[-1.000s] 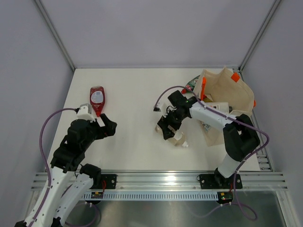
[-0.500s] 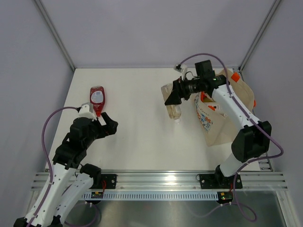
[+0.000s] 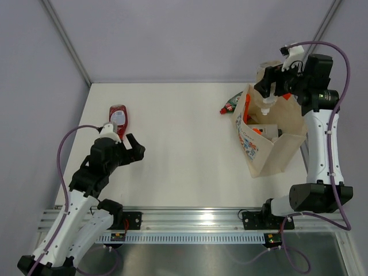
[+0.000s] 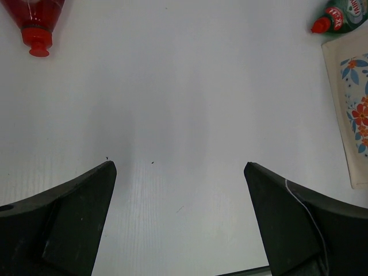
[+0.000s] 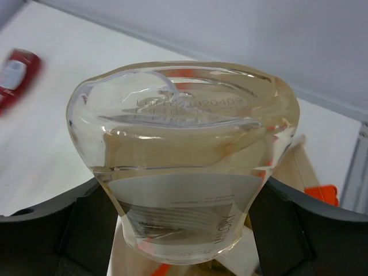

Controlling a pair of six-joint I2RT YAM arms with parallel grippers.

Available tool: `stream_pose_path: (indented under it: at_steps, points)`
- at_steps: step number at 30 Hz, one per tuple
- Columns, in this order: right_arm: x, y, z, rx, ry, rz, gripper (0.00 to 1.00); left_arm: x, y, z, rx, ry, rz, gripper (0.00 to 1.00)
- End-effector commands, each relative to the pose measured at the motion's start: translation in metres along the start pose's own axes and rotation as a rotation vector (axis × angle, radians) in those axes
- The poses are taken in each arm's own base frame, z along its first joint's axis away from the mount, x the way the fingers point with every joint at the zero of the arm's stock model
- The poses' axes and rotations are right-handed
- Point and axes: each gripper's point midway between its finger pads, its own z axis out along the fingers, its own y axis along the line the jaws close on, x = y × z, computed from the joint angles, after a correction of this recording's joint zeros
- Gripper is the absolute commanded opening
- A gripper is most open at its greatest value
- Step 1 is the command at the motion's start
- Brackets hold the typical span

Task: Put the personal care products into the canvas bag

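My right gripper (image 3: 269,86) is shut on a clear pale-yellow bottle (image 3: 265,103) and holds it cap-down over the open mouth of the canvas bag (image 3: 276,146). In the right wrist view the bottle (image 5: 184,167) fills the space between both fingers (image 5: 86,230), with the bag's orange handle (image 5: 322,192) below. A green red-capped bottle (image 3: 232,104) lies just left of the bag. The red bottle (image 3: 118,118) lies at the far left. My left gripper (image 3: 135,150) stands open and empty just below and right of it, facing across bare table (image 4: 179,172).
The bag stands at the table's right edge, its floral side (image 4: 353,109) toward the middle. A white item (image 3: 265,129) lies inside it. Grey walls close the back and sides. The metal rail (image 3: 190,221) runs along the near edge.
My right arm has lifted the clear bottle from the table's middle and carried it up and right to above the bag. The left arm has shifted slightly, still open.
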Motion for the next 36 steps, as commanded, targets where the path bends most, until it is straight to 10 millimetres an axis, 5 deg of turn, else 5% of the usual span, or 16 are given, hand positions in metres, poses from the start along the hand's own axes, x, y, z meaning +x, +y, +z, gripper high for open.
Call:
stream_pose_path:
  at_steps: [1,6,9,11,15,21,25,26,29,30,34,36]
  points:
    - [0.034,-0.037,0.0,0.199,0.087,-0.128,0.0,-0.023,-0.003,0.005,-0.014,-0.053,0.02,0.99]
    - [0.082,-0.04,-0.002,0.213,0.205,-0.146,0.35,-0.024,0.01,0.023,-0.103,0.01,0.01,0.99]
    - [0.094,-0.04,-0.004,0.202,0.262,-0.137,0.74,-0.027,0.012,0.038,-0.101,0.043,0.002,0.99]
    - [0.093,-0.037,-0.008,0.198,0.276,-0.134,0.98,-0.023,-0.005,0.046,0.007,0.096,0.024,0.99]
    - [0.08,-0.027,-0.025,0.192,0.261,-0.137,1.0,-0.025,-0.052,0.073,0.253,0.164,0.07,0.99]
    - [0.067,-0.005,-0.048,0.101,0.233,-0.142,0.99,-0.02,-0.113,0.123,0.349,0.279,0.203,0.99]
    - [0.072,0.046,-0.06,-0.134,0.192,-0.118,1.0,-0.024,-0.166,0.158,0.444,0.272,0.277,0.99]
    - [0.071,0.072,-0.067,-0.249,0.148,-0.118,0.99,-0.023,-0.19,0.175,0.485,0.268,0.324,0.98]
    - [0.083,0.103,-0.078,-0.379,0.101,-0.097,0.99,-0.013,-0.226,0.203,0.525,0.264,0.419,0.95]
    - [0.084,0.111,-0.081,-0.417,0.082,-0.087,0.98,-0.012,-0.241,0.228,0.516,0.264,0.433,0.92]
    - [0.096,0.114,-0.082,-0.411,0.067,-0.082,0.98,-0.008,-0.27,0.293,0.426,0.256,0.477,0.88]
    - [0.1,0.112,-0.08,-0.4,0.067,-0.076,0.98,-0.006,-0.285,0.311,0.42,0.244,0.466,0.76]
